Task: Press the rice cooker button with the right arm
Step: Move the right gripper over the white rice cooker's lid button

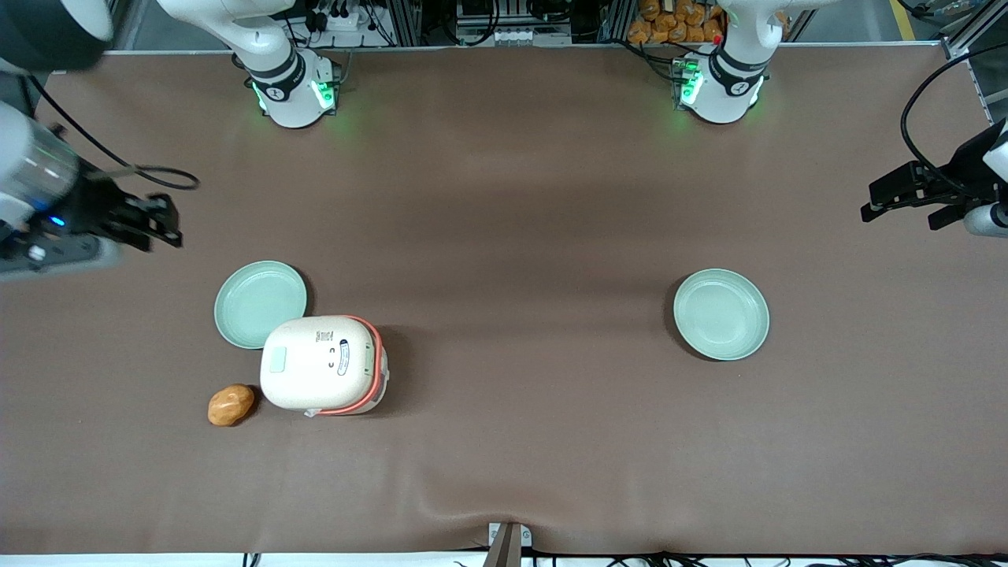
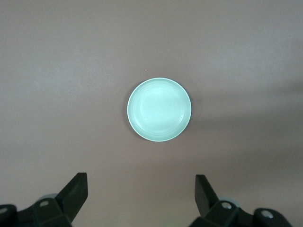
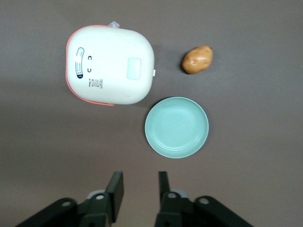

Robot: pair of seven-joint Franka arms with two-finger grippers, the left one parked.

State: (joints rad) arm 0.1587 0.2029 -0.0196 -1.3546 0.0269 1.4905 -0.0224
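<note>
The rice cooker stands on the brown table, cream-white with a coral-red band and a mint rectangular button on its lid. It also shows in the right wrist view, with the button facing up. My right gripper hangs above the table, farther from the front camera than the cooker and nearer the working arm's end. It is well apart from the cooker. In the right wrist view the gripper is open and empty, with bare table between its fingers.
A mint-green plate lies close to the cooker, farther from the front camera. A potato lies beside the cooker, nearer the front camera. A second mint plate lies toward the parked arm's end.
</note>
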